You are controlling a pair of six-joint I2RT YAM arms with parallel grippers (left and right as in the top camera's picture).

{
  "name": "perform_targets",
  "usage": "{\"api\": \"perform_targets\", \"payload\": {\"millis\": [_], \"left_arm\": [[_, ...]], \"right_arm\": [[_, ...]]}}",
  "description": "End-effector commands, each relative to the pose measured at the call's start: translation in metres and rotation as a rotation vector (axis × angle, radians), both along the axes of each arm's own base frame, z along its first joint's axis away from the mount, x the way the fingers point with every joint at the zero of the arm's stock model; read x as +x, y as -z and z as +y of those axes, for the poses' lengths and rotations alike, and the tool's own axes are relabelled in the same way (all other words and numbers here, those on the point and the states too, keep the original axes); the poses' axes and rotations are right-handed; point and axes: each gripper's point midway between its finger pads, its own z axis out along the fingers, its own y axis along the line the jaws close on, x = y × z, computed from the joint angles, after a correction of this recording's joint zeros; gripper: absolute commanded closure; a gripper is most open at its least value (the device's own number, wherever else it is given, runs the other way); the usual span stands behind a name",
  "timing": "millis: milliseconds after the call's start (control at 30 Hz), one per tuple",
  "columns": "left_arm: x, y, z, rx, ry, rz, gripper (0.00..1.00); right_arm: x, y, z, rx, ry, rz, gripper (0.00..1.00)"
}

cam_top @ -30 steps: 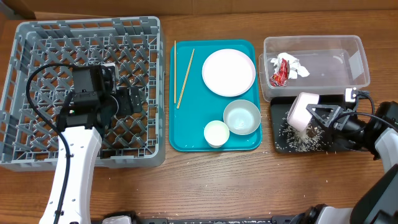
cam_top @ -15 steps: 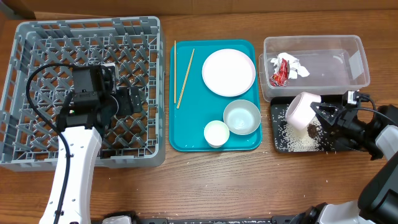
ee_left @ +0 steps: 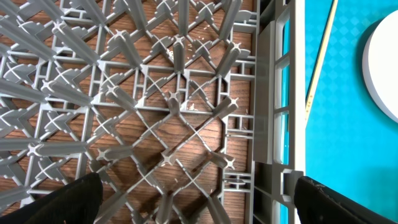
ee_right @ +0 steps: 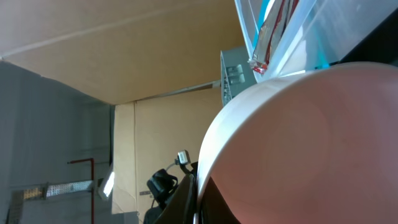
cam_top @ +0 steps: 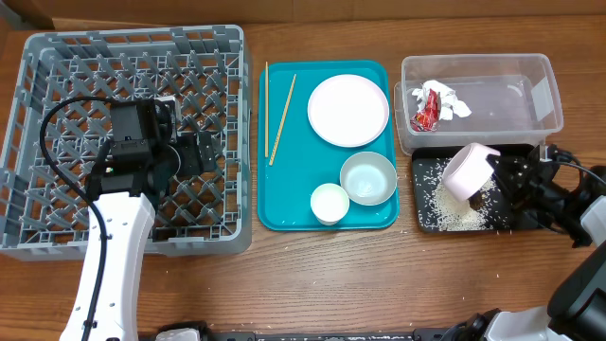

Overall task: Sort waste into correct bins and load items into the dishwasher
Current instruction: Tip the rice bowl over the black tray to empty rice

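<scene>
Emptying scraps: my right gripper (cam_top: pixel 499 176) clamps the pale pink bowl (cam_top: pixel 469 170), tipped over the black tray (cam_top: pixel 415 213) just beneath it, rice (cam_top: pixel 450 204) scattered below. Next, I judge, the bowl goes to the dish rack (cam_top: pixel 133 43) under my wide-open left gripper (ee_left: pixel 196 183).

Overhead: the pale pink bowl (cam_top: pixel 471 171) hid the fingertips of the right gripper (cam_top: pixel 500 176) and part of the black tray (cam_top: pixel 423 220). Right wrist: the bowl, blurred, ran off the right and bottom edges. Left wrist: the plate (ee_left: pixel 387 68) was cut by the right edge.
</scene>
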Motion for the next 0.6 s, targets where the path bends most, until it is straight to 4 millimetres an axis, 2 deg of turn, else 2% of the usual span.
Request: {"api": "perform_targets", "payload": {"millis": [0,567], "left_arm": [[0.0034,-0.0017,-0.0032,0.013,0.020,-0.004,0.00],[0.0033,-0.0017,-0.0032,0.013,0.020,-0.003,0.00]], "right_arm": [[-0.0015,-0.0032,0.0003,0.076,-0.002,0.041,0.96],[-0.0086,-0.0070,0.0067,0.084,-0.002,0.052,0.96]]}}
